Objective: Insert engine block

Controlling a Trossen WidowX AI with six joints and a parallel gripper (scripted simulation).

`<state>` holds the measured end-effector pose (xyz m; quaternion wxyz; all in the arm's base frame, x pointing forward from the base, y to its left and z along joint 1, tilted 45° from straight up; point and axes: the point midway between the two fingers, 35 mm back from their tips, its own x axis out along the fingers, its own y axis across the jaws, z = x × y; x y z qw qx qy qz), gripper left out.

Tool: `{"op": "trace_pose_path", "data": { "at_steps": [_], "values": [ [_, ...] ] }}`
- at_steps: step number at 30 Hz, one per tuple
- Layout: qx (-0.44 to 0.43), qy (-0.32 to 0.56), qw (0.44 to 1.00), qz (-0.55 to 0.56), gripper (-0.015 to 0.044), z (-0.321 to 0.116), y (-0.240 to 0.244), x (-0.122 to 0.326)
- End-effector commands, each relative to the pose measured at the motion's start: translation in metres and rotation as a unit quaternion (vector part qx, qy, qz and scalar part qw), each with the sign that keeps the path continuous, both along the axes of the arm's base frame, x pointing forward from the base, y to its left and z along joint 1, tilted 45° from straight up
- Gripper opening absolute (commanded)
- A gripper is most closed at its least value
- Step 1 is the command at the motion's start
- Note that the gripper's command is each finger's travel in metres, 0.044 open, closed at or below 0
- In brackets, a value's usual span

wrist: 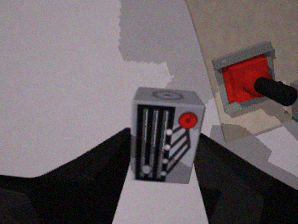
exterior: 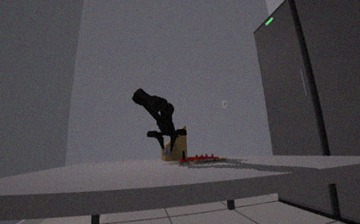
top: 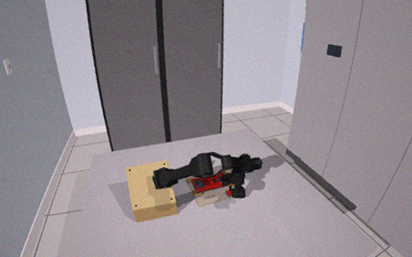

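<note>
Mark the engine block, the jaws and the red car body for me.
engine block [wrist: 165, 137], wrist view, middle of its striped grey top face.
gripper [wrist: 164, 163], wrist view, between the jaws, shut on the block.
car body [top: 207, 182], top view, red upper surface.
</note>
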<state>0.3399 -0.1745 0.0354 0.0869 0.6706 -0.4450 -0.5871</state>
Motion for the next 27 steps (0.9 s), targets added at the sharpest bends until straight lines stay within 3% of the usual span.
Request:
{"op": "trace_pose_path", "data": {
  "at_steps": [1, 21, 27],
  "values": [
    [-0.001, -0.005, 1.000, 0.000, 0.0000, 0.010, 0.008, 0.004],
    [-0.004, -0.004, 1.000, 0.000, 0.0000, 0.056, 0.052, 0.008],
    [-0.006, -0.032, 0.999, -0.027, 0.0000, 0.052, 0.057, 0.009]
  ]
}}
